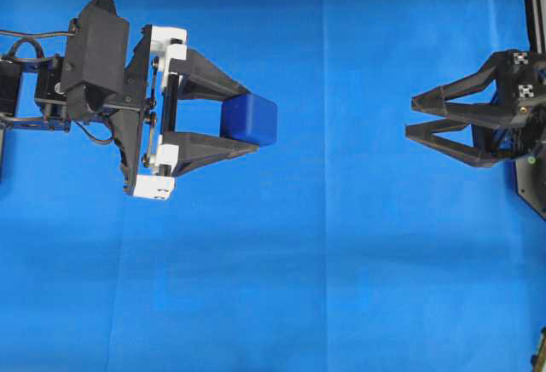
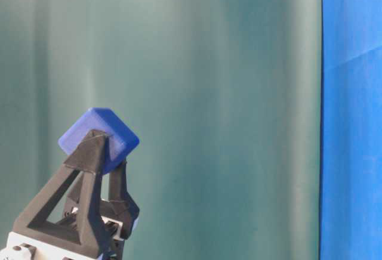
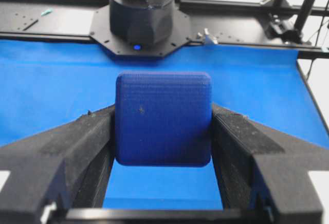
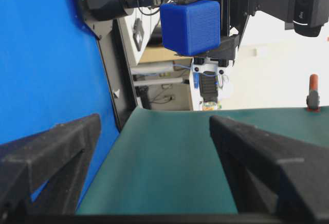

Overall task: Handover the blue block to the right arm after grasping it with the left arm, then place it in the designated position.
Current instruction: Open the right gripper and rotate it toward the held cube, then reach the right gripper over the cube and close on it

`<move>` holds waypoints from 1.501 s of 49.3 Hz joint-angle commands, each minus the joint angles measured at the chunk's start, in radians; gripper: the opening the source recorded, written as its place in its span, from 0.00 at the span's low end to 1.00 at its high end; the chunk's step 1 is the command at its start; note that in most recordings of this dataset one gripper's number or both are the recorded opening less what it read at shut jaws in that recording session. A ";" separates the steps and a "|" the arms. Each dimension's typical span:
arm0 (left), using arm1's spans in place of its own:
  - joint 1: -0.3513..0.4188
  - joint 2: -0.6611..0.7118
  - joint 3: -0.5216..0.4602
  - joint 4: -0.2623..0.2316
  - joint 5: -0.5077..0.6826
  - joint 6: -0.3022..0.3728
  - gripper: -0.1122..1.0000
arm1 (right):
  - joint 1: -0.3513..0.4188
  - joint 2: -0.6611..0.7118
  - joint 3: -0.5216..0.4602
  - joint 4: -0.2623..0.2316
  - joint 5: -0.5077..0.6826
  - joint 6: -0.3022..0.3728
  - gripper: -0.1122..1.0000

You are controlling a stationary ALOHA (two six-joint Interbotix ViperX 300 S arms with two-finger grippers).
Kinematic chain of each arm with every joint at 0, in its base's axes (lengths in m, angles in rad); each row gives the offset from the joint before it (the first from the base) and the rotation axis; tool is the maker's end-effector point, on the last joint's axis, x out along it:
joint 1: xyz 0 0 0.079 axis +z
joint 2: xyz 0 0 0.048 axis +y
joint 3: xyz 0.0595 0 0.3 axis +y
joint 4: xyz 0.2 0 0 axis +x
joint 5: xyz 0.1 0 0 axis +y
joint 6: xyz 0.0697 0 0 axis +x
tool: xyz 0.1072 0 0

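While left gripper (image 1: 243,119) clamps blue block (image 1: 250,119) at fingertips — right gripper (image 1: 412,116) wide, well apart.

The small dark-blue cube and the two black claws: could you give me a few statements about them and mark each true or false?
1. The small dark-blue cube is clamped between the fingers of the white-bracketed left gripper. True.
2. The all-black right gripper is touching the cube. False: a wide gap of blue cloth separates them.
3. The right gripper is open. True.
4. The cube rests on the cloth. False: it is held in the air.
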 commanded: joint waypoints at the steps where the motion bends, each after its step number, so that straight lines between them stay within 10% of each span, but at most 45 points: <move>1: -0.003 -0.020 -0.009 -0.003 -0.012 -0.002 0.54 | 0.000 0.002 -0.029 0.000 -0.006 0.002 0.96; 41: 0.002 -0.020 -0.011 -0.003 -0.012 -0.002 0.54 | 0.002 0.032 -0.052 0.000 -0.006 0.002 0.96; 74: 0.002 -0.021 -0.009 -0.003 -0.005 -0.003 0.54 | 0.002 0.396 -0.377 -0.002 -0.008 0.000 0.96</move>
